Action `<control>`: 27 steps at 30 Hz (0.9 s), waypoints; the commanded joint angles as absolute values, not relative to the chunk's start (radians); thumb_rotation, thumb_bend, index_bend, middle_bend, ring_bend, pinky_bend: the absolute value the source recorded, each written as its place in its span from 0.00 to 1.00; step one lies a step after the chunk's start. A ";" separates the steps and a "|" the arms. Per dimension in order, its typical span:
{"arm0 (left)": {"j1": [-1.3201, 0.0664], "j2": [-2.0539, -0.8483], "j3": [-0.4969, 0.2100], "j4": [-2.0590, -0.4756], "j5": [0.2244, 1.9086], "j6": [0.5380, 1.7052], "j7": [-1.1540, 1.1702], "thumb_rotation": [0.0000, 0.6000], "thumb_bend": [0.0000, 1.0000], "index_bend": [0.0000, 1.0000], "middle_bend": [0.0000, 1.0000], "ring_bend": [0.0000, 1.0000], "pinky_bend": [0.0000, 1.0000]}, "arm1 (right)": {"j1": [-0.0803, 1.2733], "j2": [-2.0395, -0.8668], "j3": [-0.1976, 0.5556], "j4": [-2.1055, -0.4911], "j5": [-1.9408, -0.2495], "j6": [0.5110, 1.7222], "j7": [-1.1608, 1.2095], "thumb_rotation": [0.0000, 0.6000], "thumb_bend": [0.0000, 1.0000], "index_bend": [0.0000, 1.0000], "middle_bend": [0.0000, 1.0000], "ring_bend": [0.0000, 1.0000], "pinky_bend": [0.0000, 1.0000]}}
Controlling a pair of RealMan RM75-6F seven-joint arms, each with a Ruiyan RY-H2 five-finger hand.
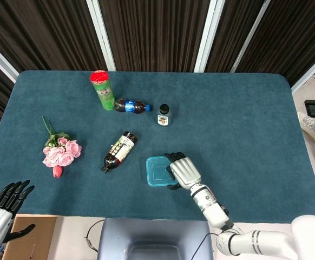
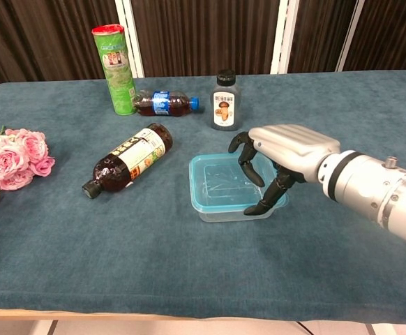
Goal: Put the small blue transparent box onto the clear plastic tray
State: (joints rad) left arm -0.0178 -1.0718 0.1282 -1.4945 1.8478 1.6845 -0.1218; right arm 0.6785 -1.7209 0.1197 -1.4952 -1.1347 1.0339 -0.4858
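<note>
Blue transparent box point(image 2: 224, 187) sits flat on table point(image 2: 189, 279), near front edge; right hand point(image 2: 278, 157) claws its right rim, grip unconfirmed. Tray not visible. Seat fingers before lifting.

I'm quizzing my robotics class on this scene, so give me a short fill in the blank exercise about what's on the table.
1. The right hand grips the edge of the ____ box.
2. The green can with the red lid stands ____.
3. The pink ____ lie near the table's left edge.
4. The left hand holds ____.

Missing words: blue; upright; roses; nothing
</note>
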 commanded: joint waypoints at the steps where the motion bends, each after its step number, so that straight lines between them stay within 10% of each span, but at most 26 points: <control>1: -0.017 -1.071 0.128 -1.494 1.847 1.686 -0.124 1.00 0.43 0.00 0.02 0.02 0.10 | 0.677 -1.724 0.120 -1.492 -1.139 1.036 -0.481 1.00 0.30 0.90 0.65 0.45 0.36; 27: -0.019 -1.070 0.128 -1.493 1.851 1.688 -0.129 1.00 0.43 0.00 0.02 0.02 0.10 | 0.657 -1.736 0.124 -1.467 -1.154 1.048 -0.462 1.00 0.30 0.90 0.65 0.45 0.36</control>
State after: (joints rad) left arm -0.0188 -1.0700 0.1279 -1.4930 1.8509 1.6877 -0.1295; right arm 0.6570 -1.7354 0.1241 -1.4674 -1.1538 1.0483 -0.4626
